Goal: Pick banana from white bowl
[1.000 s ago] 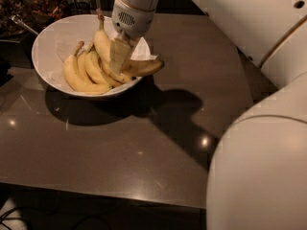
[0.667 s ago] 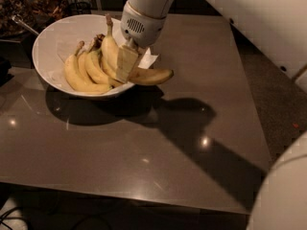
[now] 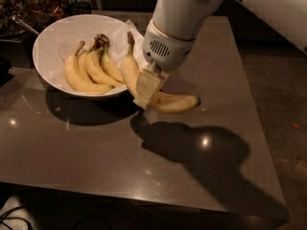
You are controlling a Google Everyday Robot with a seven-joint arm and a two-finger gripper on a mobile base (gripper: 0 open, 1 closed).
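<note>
The hand (image 3: 147,87) is seen just beyond the right rim of the white bowl (image 3: 48,37), at the end of a thick white arm (image 3: 180,18) that reaches down from the top of the view. It is closed on the banana (image 3: 175,103): one pale, flat finger (image 3: 144,85) is pressed across the front of the fruit near its middle, while the other finger is hidden behind it.

The banana is held with its brownish stem pointing up beside the bowl's rim and its curved body sweeping down and to the right. Its dark tip is found out over the surface (image 3: 96,152), clear of the bowl. The lower end is held up off the surface.

A bunch of bananas (image 3: 91,71), joined at a dark crown, is left lying inside the white bowl on crumpled white paper (image 3: 127,32), just to the left of the held fruit. The bowl is set near the back left corner of the dark, glossy surface. A broad shadow (image 3: 192,147) of the arm is cast on the surface in front of the hand.
</note>
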